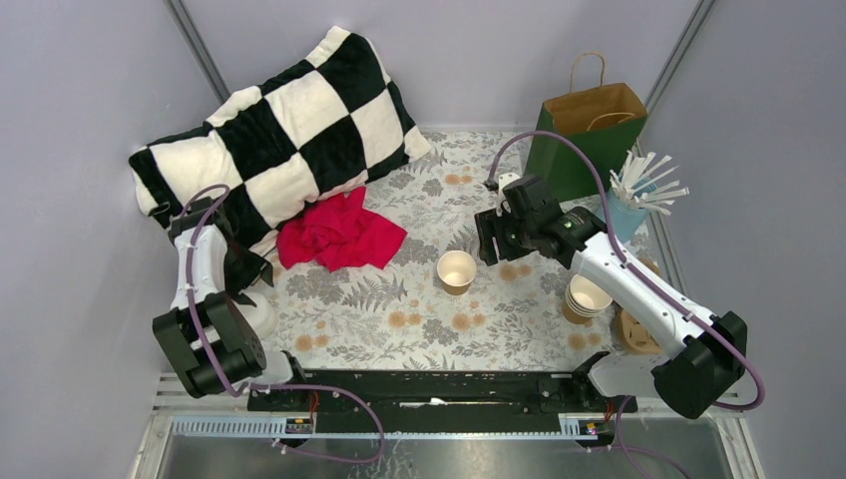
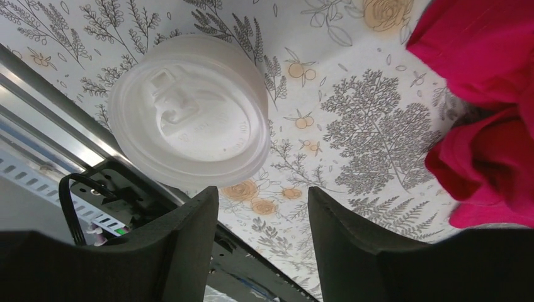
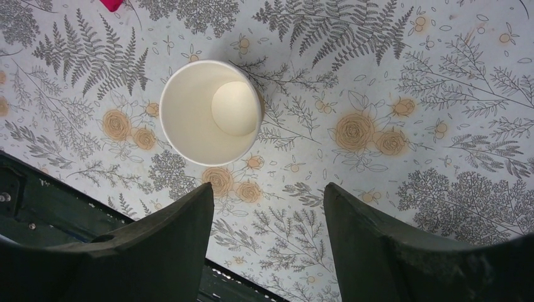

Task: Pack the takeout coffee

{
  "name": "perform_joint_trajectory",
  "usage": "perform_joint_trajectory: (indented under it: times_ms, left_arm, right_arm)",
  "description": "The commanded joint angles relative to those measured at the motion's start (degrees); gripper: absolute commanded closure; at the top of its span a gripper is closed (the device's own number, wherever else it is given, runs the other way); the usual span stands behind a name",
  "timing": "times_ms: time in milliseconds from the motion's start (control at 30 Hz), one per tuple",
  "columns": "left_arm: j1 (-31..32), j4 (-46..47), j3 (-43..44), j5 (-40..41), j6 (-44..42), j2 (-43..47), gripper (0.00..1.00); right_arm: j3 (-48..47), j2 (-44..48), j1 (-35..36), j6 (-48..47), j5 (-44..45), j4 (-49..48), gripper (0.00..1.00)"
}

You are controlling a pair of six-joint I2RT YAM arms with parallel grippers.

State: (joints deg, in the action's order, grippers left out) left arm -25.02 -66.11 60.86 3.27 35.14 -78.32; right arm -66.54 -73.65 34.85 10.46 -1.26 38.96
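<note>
**Item 1.** Takeout coffee cup point(image 1: 457, 271): a single brown paper cup, white inside, is stood upright and lidless near the centre of the floral-patterned counter point(image 1: 429, 329). Its bare white bottom is seen from the right wrist.

**Item 2.** White plastic lid point(image 2: 189, 119): it is placed toward the counter's 8 o'clock edge, beside the left arm. What lies under it cannot be told.

**Item 3.** Left gripper point(image 2: 261, 195): it is spread, with counter and the dark front rail seen in the gap. The lid is found at 11 o'clock of that gap, just past one fingertip. Contact cannot be told.

**Item 4.** Right gripper point(image 3: 267, 192): it is spread and held above the counter. The cup is seen at 11 o'clock of the gap, not between the fingers.

**Item 5.** Stack of lidless cups point(image 1: 586, 297): it is set at 4 o'clock of the single cup, beside the right arm.

**Item 6.** Paper bag point(image 1: 589, 135): green with a brown top and handles, it is stood open at the counter's 1 o'clock corner.

**Item 7.** Blue container of white sticks point(image 1: 638, 195): it is placed just beside the bag, at its 4 o'clock.

**Item 8.** Checkered pillow point(image 1: 279, 140): it is propped at the counter's 10 o'clock corner.

**Item 9.** Red cloth point(image 1: 339, 235): it is crumpled against the pillow's lower edge, at 10 o'clock of the single cup.
</note>
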Motion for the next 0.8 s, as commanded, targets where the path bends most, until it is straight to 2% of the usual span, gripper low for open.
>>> perform_joint_trajectory:
  times_ms: [0, 167, 300, 400, 633, 767]
  left_arm:
    - [-0.6, 0.4, -0.6, 0.7, -2.5, -0.1, 0.43]
    - [-0.6, 1.4, -0.5, 1.6, -3.1, -2.4, 0.57]
    - [-0.6, 2.5, -0.8, 1.0, -3.2, -4.6, 0.58]
    - [-0.6, 3.2, -0.8, 0.8, -3.5, -6.3, 0.66]
    - [-0.6, 3.9, -1.4, 1.7, -4.0, -6.7, 0.7]
    - [-0.6, 3.9, -1.7, 2.4, -4.2, -6.8, 0.76]
  right_arm:
    - [0.2, 0.4, -0.5, -0.5, -1.8, -2.7, 0.29]
    - [0.7, 0.5, -0.6, -0.4, -2.4, -3.2, 0.29]
    - [0.9, 0.7, -0.6, -0.5, -2.2, -3.1, 0.29]
    - [1.1, 0.8, -0.8, -0.5, -2.2, -3.2, 0.29]
    - [1.2, 0.7, -1.0, -0.6, -2.2, -3.3, 0.29]
    - [1.2, 0.6, -1.1, -0.6, -2.3, -3.3, 0.29]
